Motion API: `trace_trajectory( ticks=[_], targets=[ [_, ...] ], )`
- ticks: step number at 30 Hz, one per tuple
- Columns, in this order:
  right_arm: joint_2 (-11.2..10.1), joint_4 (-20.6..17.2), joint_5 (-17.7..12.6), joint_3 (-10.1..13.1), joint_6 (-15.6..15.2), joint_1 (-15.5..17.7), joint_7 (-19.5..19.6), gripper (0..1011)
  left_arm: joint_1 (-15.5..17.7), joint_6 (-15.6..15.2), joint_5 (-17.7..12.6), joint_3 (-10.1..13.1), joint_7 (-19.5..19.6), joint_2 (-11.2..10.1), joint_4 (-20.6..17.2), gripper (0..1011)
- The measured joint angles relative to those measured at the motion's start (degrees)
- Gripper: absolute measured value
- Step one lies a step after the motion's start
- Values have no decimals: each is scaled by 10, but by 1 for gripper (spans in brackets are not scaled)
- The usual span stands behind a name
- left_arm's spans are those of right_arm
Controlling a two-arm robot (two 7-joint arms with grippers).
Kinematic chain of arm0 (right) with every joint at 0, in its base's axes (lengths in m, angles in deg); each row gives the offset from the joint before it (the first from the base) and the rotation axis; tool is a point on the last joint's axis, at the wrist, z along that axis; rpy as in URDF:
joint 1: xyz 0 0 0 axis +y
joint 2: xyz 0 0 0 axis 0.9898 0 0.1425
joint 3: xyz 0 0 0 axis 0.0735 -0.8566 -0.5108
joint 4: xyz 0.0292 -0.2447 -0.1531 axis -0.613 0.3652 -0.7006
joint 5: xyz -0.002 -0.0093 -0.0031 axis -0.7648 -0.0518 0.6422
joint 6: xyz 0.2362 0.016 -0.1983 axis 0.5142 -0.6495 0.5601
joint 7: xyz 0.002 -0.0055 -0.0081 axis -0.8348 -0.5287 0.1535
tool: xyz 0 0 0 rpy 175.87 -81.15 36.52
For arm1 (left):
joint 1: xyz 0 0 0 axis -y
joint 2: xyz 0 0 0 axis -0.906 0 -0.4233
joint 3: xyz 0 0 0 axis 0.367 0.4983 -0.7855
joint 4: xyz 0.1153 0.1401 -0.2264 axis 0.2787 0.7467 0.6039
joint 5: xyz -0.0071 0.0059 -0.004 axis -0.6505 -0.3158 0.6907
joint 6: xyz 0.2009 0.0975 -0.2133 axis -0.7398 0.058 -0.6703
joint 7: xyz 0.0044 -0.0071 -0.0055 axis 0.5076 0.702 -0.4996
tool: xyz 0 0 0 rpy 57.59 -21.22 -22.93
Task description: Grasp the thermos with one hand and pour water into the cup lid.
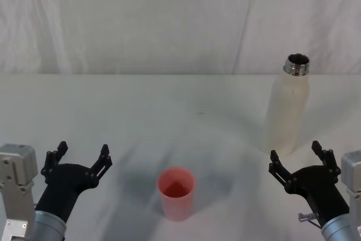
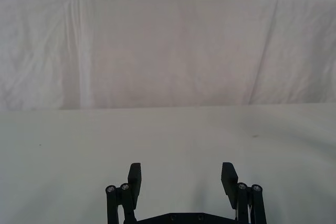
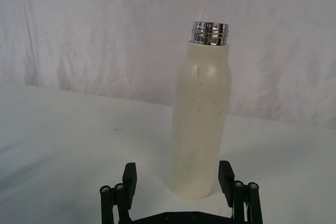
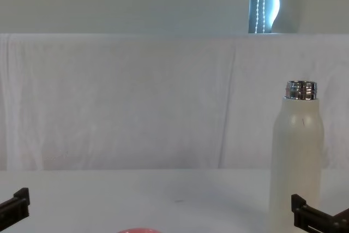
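My right gripper (image 3: 178, 179) has its jaws spread wide, lined up just short of the thermos (image 3: 200, 124), which stands upright and uncapped. It looks rigid, smooth and likely slippery and heavy with water, so I'd clamp mid-body. Left of the thermos sits the cup lid (image 1: 176, 192); beyond it my left gripper (image 1: 79, 159) waits with jaws apart.

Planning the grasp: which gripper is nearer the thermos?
Right. The right gripper sits open just in front of the thermos, lined up with it. The left gripper, also open, is far across the table, beyond the cup lid.
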Motion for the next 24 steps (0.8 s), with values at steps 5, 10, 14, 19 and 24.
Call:
trace_trajectory(
  ticks=[5, 10, 14, 19, 24],
  targets=[
    [0, 0, 0, 0, 0, 0, 0, 1001, 0, 0, 0, 0, 0, 0, 0, 1001],
    [0, 0, 0, 0, 0, 0, 0, 1001, 0, 0, 0, 0, 0, 0, 0, 1001],
    [0, 0, 0, 0, 0, 0, 0, 1001, 0, 0, 0, 0, 0, 0, 0, 1001],
    [0, 0, 0, 0, 0, 0, 0, 1001, 0, 0, 0, 0, 0, 0, 0, 1001],
    [0, 0, 0, 0, 0, 0, 0, 1001, 0, 0, 0, 0, 0, 0, 0, 1001]
  ],
)
